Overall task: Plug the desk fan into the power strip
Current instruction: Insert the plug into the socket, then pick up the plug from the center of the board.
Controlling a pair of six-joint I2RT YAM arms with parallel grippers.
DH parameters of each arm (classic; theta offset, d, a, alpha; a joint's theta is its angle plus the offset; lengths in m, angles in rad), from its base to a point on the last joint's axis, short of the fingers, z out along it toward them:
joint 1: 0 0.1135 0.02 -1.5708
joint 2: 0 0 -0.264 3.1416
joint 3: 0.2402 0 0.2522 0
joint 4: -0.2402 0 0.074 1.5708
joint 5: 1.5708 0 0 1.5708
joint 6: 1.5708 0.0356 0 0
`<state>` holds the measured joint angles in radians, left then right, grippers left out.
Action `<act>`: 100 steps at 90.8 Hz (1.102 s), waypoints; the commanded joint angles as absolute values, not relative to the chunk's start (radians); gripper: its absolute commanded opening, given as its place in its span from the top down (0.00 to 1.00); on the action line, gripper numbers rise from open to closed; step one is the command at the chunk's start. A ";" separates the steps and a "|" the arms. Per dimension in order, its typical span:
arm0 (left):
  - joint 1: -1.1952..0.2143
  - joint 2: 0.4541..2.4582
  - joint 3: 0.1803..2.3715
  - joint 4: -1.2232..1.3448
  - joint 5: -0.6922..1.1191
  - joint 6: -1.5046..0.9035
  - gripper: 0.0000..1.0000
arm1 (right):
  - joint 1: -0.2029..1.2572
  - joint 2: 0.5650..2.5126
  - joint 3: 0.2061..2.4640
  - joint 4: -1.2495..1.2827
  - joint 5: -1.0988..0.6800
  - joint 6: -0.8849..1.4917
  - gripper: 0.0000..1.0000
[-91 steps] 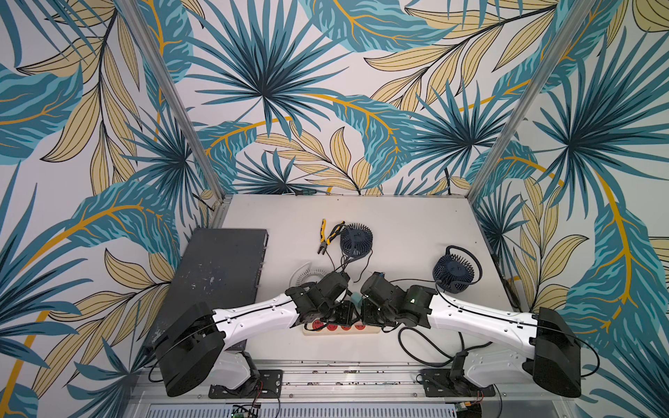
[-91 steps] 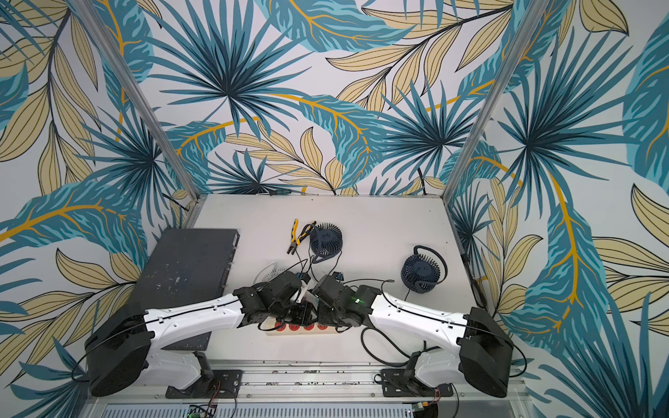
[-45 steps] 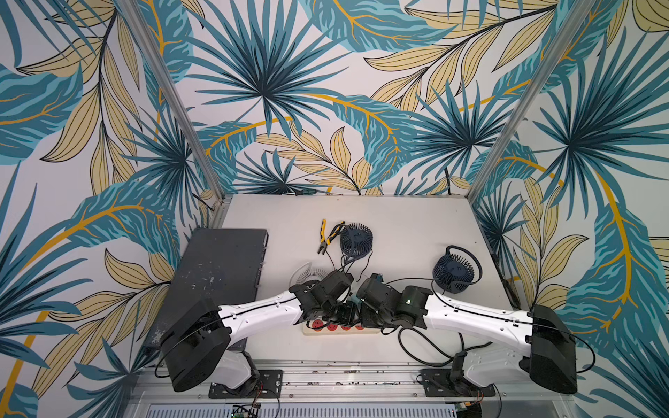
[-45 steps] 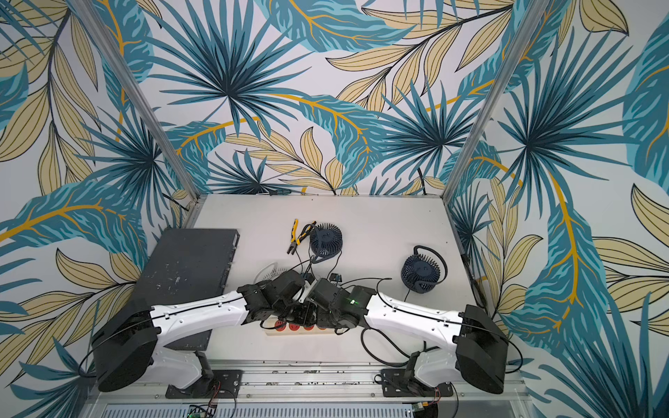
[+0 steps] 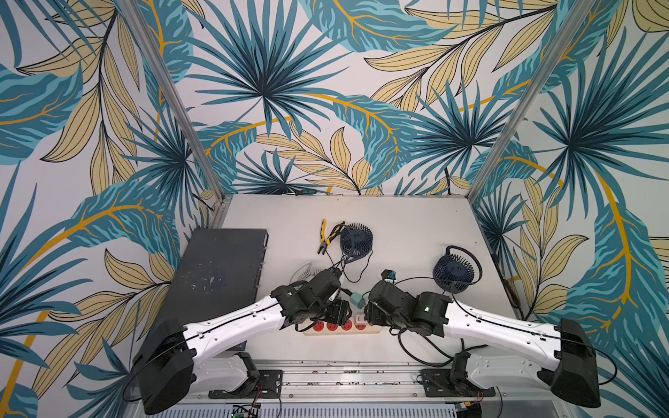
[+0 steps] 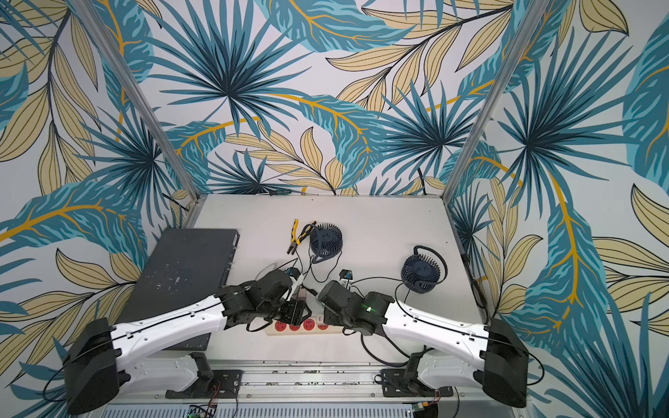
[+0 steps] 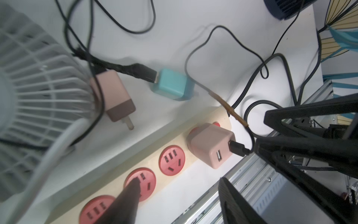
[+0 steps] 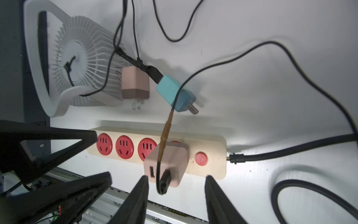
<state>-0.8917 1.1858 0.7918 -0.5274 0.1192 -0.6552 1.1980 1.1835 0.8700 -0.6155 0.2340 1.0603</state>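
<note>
Where the power strip lies: the power strip (image 5: pixel 373 330) (image 8: pixel 213 153) is flat on the table (image 5: pixel 398 224) at its near edge, lengthwise across me, between my two wrists.
Cord: its thick black cord (image 8: pixel 290 149) leaves from the end on my right.
Sockets: four red rounds in a row. Three are bare, and the one next to the red button (image 8: pixel 201 159) carries a plugged pink adapter (image 8: pixel 168 161) (image 7: pixel 211 145).
Adapter: it is seated in that socket, with a black USB plug (image 8: pixel 164 180) pushed into one of its two ports.
Cable: a thin black cable (image 8: pixel 232 60) with a tan taped stretch runs from that plug, across the teal adapter (image 8: pixel 174 93), and away over the table. It heads toward the right-hand dark blue fan (image 5: pixel 454 269), though I cannot trace it all the way.
Left pincer: my left pincer (image 7: pixel 179 178) gapes wide and grips nothing. One finger (image 8: pixel 58 139) has its tip at the strip's end away from the cord, by the first socket. I cannot tell whether it touches.
Right pincer: my right pincer (image 8: pixel 176 177) also stands parted, with nothing clamped. The plugged adapter sits just off the fingertips, with a clear gap on the button side.
Loose behind the strip: the teal adapter and a second pink adapter (image 8: pixel 135 83) lie with their prongs bare, just beside a white fan (image 8: pixel 77 64).
Farther back: another dark blue fan (image 5: pixel 356 240) with yellow-handled pliers (image 5: pixel 327 235) beside it.
My left side: a flat black slab (image 5: pixel 217 271).
</note>
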 commanded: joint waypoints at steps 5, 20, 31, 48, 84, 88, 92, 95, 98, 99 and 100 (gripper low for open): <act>-0.828 1.039 0.812 -0.659 0.001 -0.592 0.24 | 1.190 1.175 0.992 -0.629 0.343 0.963 0.43; -0.773 0.993 0.815 -0.691 0.007 -0.560 0.21 | 1.155 1.297 1.094 -0.601 0.274 0.828 0.36; -0.744 0.995 0.808 -0.676 0.034 -0.553 0.20 | 1.104 1.411 1.119 -0.536 0.178 0.789 0.37; -0.738 0.997 0.772 -0.632 0.069 -0.578 0.21 | 1.054 1.531 1.103 -0.414 0.085 0.790 0.38; -0.738 0.990 0.752 -0.630 0.069 -0.612 0.21 | 1.055 1.698 1.099 -0.358 0.005 0.822 0.44; -0.738 0.991 0.753 -0.633 0.069 -0.613 0.21 | 1.057 1.702 1.089 -0.364 0.014 0.825 0.45; -0.737 0.990 0.755 -0.637 0.068 -0.614 0.21 | 1.060 1.705 1.077 -0.366 0.016 0.827 0.46; -0.738 0.988 0.755 -0.640 0.068 -0.615 0.21 | 1.061 1.707 1.068 -0.362 0.013 0.828 0.46; -0.737 0.986 0.754 -0.641 0.068 -0.617 0.21 | 1.061 1.711 1.061 -0.357 0.008 0.828 0.46; -0.737 0.985 0.753 -0.641 0.067 -0.618 0.21 | 1.061 1.711 1.060 -0.354 0.006 0.828 0.46; -0.738 0.985 0.752 -0.641 0.067 -0.618 0.21 | 1.060 1.713 1.059 -0.350 0.004 0.828 0.46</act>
